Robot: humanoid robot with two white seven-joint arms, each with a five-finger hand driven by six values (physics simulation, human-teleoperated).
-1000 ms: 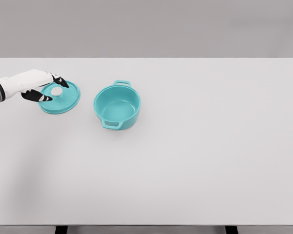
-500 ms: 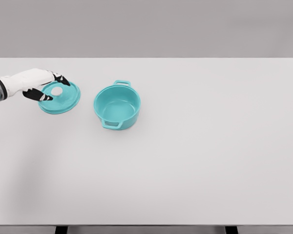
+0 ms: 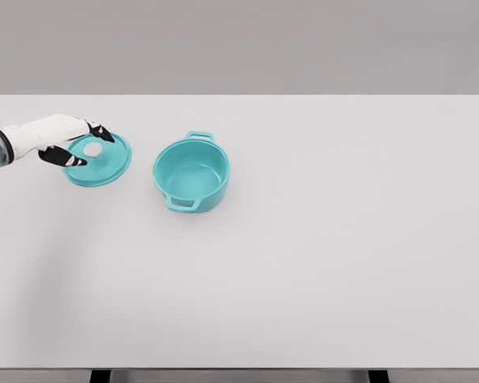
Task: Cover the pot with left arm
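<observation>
Two blue-green things sit on a big white table, and they are the only things on it. Nearest to the camera, the table is just plain white all the way across.

Farther back, left of the middle, is the pot. It stands upright with its round mouth open to the top, so you can see down to its bottom. It has two little handles, one on the near side and one on the far side.

Left of the pot is the lid. It lies flat on the table with its white knob pointing up. The lid is near the pot but not touching it, and a strip of white table shows between them. The lid is not on the pot.

From the left edge comes one white arm, and its left hand is over the left part of the lid. The dark fingertips are spread apart, some on the far side of the knob and the thumb on the near side, with the knob in the gap. They look close around the knob but not squeezed on it, and whether they touch it is too small to tell.

Behind the table is a plain grey wall.
</observation>
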